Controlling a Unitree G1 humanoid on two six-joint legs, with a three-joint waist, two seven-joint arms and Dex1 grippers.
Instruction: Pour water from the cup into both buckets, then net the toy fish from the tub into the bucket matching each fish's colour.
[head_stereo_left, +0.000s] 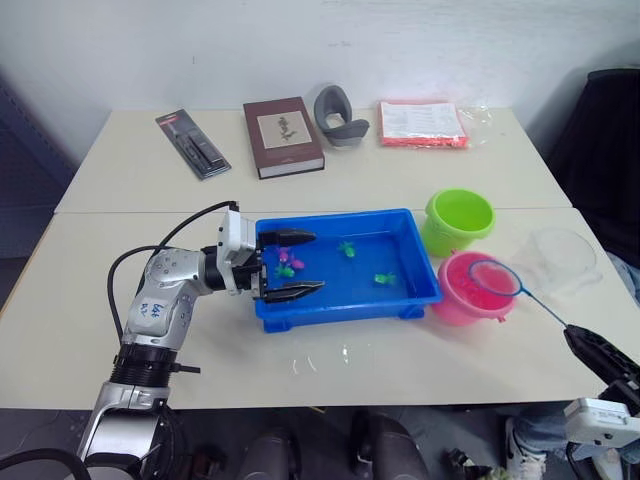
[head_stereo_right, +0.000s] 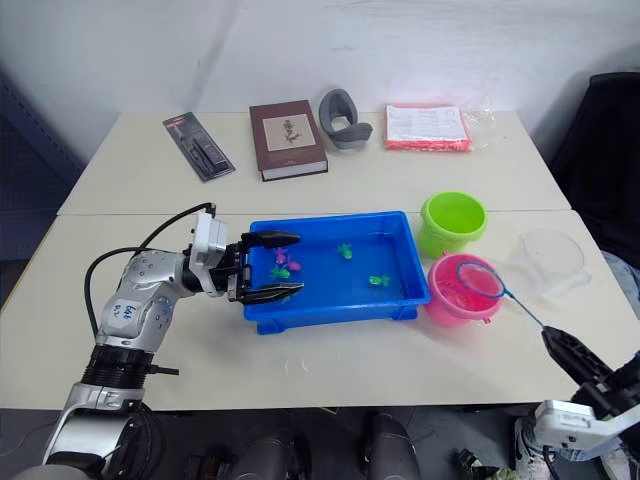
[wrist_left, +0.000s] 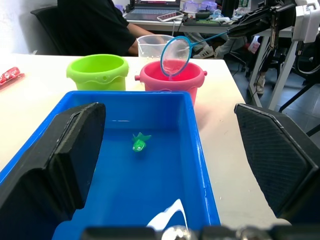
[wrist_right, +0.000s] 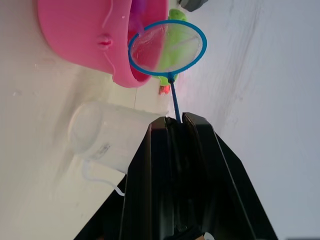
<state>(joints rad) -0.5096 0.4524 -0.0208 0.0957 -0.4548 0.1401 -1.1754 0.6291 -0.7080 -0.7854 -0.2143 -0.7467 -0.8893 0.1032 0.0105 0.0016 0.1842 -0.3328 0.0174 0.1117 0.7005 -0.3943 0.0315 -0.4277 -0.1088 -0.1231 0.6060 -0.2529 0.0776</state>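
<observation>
Bright even indoor light, soft faint shadows; small glare on table (head_stereo_left: 330, 365); right wrist view slightly overexposed.

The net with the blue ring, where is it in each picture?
Left eye view: the net hangs over the pink bucket, its stick running to the right end effector.
Right eye view: the same, right of the blue tub.
Left wrist view: its ring is above the pink bucket, far beyond the tub.
Right wrist view: the ring is at the stick's tip, by the pink bucket.
Shared landmark: the pink bucket.
</observation>
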